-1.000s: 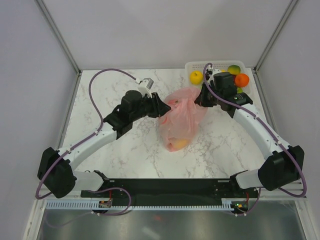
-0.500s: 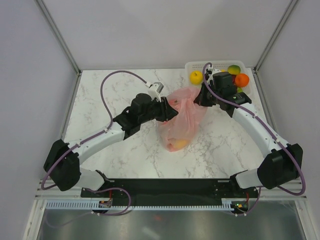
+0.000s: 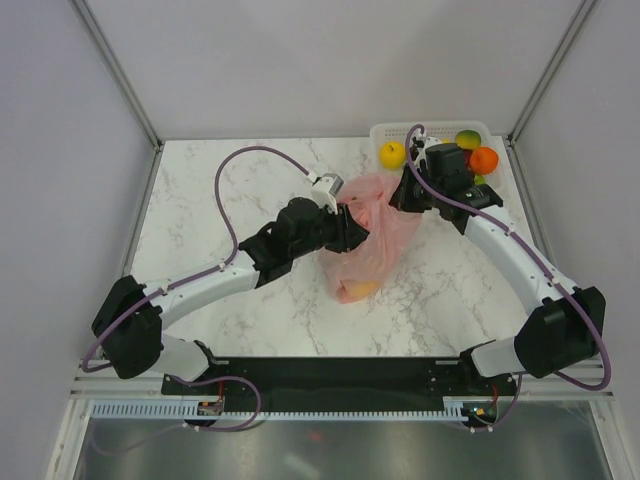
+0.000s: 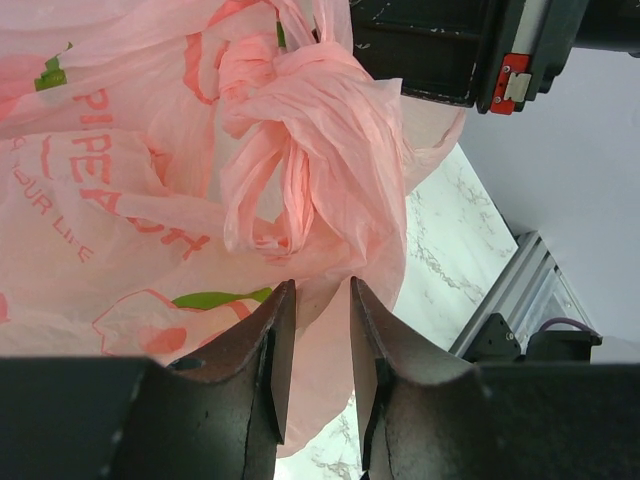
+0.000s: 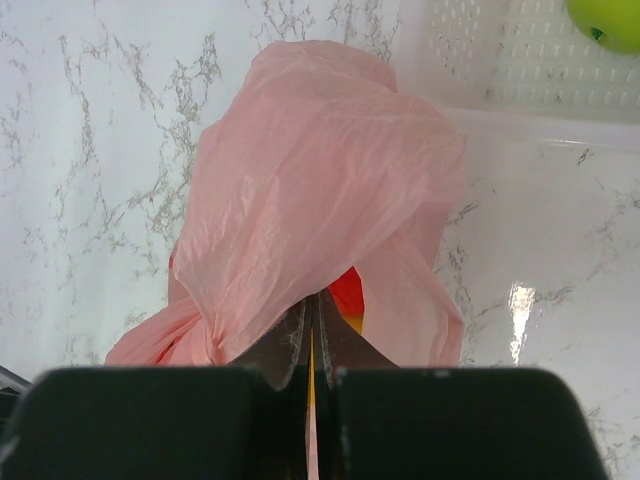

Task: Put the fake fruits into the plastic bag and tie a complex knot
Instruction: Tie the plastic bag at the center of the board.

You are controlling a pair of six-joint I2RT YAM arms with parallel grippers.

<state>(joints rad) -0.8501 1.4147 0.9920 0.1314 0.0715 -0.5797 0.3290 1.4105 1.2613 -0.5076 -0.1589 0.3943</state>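
My left gripper (image 4: pixel 320 286) narrowly parted just short of the plastic bag's (image 3: pixel 385 230) knot (image 4: pixel 300 130), my right gripper (image 5: pixel 311 302) clamped on the bag's far right corner

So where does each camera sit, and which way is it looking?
Top external: fixed above and behind, looking down on the table; left arm and right arm show.
Left wrist: on the left arm, facing the knot; the left gripper shows.
Right wrist: on the right arm, looking down; the right gripper pinches the plastic bag.
Shared: all three see that bag.
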